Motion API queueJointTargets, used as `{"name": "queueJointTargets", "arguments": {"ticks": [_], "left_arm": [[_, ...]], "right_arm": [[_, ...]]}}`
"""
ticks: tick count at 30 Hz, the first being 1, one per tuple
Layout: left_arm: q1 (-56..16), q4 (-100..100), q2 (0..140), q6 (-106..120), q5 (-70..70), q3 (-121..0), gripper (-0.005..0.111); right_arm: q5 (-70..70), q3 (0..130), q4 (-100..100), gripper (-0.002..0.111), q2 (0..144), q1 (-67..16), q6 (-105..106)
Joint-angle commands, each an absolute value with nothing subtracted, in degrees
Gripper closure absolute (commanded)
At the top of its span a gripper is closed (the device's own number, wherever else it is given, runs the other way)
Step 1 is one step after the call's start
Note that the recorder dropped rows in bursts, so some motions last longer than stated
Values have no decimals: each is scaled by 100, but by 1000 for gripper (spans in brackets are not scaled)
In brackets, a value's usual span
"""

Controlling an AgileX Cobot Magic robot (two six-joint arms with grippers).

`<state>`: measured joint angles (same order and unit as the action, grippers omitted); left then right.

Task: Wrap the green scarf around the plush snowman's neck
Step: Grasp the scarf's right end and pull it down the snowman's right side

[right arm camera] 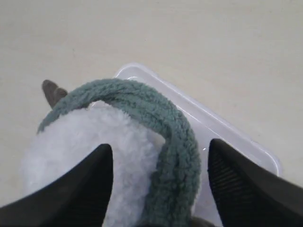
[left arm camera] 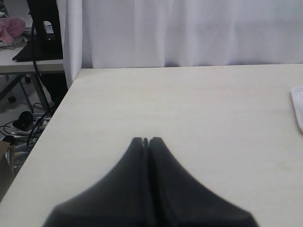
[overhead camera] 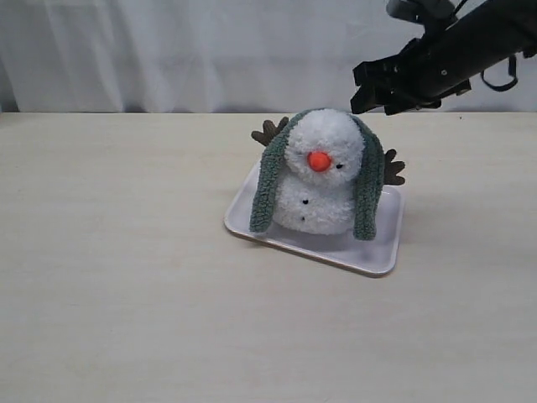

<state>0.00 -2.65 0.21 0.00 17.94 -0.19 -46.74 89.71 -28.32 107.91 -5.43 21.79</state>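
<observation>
Green scarf (overhead camera: 270, 180) draped over plush snowman (overhead camera: 323, 201), midsection hidden behind, ends seemingly loose

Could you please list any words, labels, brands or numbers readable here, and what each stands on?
None can be read. The plush snowman, the green scarf, the white tray, the table, the left gripper and the right gripper show no writing; the clutter past the table edge is too blurred to tell.

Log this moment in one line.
green scarf: draped over head of plush snowman, ends hanging | right gripper: open, above | left gripper: shut, aside
</observation>
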Motion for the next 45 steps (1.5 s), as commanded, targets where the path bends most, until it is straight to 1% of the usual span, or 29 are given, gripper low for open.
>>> {"name": "queueJointTargets", "arguments": {"ticks": [1, 5, 8, 11, 14, 18, 21, 26, 30, 34, 39, 45], "left_arm": [[-3, -242, 0, 0, 1764, 0, 107], [-3, -242, 0, 0, 1764, 0, 107], [-3, -242, 0, 0, 1764, 0, 107], [-3, -252, 0, 0, 1764, 0, 107], [-3, -252, 0, 0, 1764, 0, 107], [-3, -252, 0, 0, 1764, 0, 107], [-3, -252, 0, 0, 1764, 0, 107], [-3, -252, 0, 0, 1764, 0, 107], [-3, -252, 0, 0, 1764, 0, 107], [-3, -252, 0, 0, 1764, 0, 107], [-3, -252, 0, 0, 1764, 0, 107], [-3, -252, 0, 0, 1764, 0, 107]], "right_arm": [[-5239, 8990, -2574, 51, 10269, -543, 2167], [-6003, 8990, -2585, 52, 9978, -554, 2052], [-6866, 8911, -2533, 54, 9950, -617, 2101], [-6953, 8478, -2449, 55, 9950, -760, 2101], [-6367, 7856, -2268, 55, 9908, -1008, 2057], [-4664, 6885, -1790, 55, 9783, -1290, 1388], [-3315, 6235, -1789, 55, 9725, -1372, 1114], [-1958, 5464, -1898, 55, 9725, -1411, 1146], [-1636, 5231, -1898, 55, 9725, -1411, 1146], [-1606, 5230, -1921, 55, 9725, -1411, 1146], [-1218, 5230, -1922, 55, 9737, -1411, 1146], [-926, 5230, -1922, 55, 10109, -1411, 1128]]}}
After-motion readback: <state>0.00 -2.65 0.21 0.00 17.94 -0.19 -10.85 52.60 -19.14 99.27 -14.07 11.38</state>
